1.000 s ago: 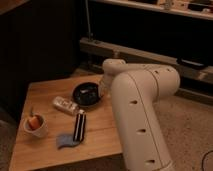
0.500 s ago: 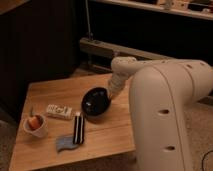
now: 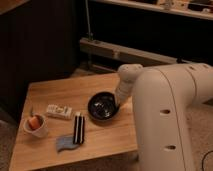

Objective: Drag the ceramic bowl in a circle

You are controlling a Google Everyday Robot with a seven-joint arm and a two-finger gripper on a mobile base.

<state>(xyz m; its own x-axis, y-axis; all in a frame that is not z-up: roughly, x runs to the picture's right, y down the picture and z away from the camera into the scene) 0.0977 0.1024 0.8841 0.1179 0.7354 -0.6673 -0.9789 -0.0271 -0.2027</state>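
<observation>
**Bowl dragged toward 4 o'clock, hand on its rim**

Since a second ago the shallow, round, glossy black ceramic bowl point(image 3: 101, 108) has slid across the light wooden table point(image 3: 60, 92) toward 4 o'clock. It started near the table's middle and now sits on the right half. The hand point(image 3: 118, 102) has come with it and sits at the bowl's 3 o'clock rim. It is clenched, and by its placement you appear to be pinching that rim. The big white arm point(image 3: 165, 115) fills the space at the table's 3 to 5 o'clock.

Watch three things from here.
- **Slipping grip:** The glaze is slick, so a pinch on one edge could slip if you turn sharply. The bowl would then stop while the hand goes on.
- **Tipping:** Any lift in the wrist could tip the far rim down and make it chatter on the wood.
- **Crowded arc:** The returning arc toward 8 and 9 o'clock is crowded. The black bar with a pale stripe point(image 3: 78, 129) lies just beside the bowl, and the flat white packet point(image 3: 59, 111) lies near it. A blue-grey cloth point(image 3: 62, 144) lies past the bar.

A wide circle would shove these things toward the small pale cup point(image 3: 36, 129) at the table's 8 o'clock.

That cup holds something orange point(image 3: 34, 121), which could spill if the cup is knocked. The bowl shows only glints inside; you cannot make out anything in it.
</observation>
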